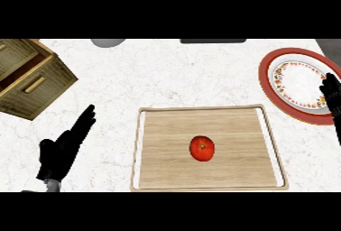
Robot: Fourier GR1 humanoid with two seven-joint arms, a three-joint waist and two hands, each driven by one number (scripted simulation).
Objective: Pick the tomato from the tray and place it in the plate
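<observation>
Head view. The small, round, glossy red tomato (pixel 202 149) lies on the pale square wooden tray with a raised light rim (pixel 138 149), at about the tray's centre, clear of every rim. Its green-brown stem scar faces up, slightly above the middle of the fruit. Nothing touches it.

The round white plate with a broad red rim and a ring of small flower print (pixel 293 79) sits on the white marbled worktop (pixel 166 76) at the upper right, just beyond the tray's far right corner and apart from it.

The left hand (pixel 63 151) shows at the lower left on the worktop, well apart from the tray; fingers straight and held together, pointing up and away, holding nothing. Resting. The right hand (pixel 331 97) shows only as dark fingers at the right edge, overlapping the plate's right side; the fingers look extended, nothing in them.

A slatted tan wooden crate (pixel 30 76) stands at the upper left, out of the way.

Handling judgement: tomato is probably light, smooth-skinned and slippery, with a soft body that bruises if squeezed; being round, it may roll on the flat board when nudged. Best hold: from above, fingers and thumb on opposite sides at its widest girth, avoiding the stem scar. Right hand is the nearer to the plate, the left hand to the fruit. Pick not yet begun.
</observation>
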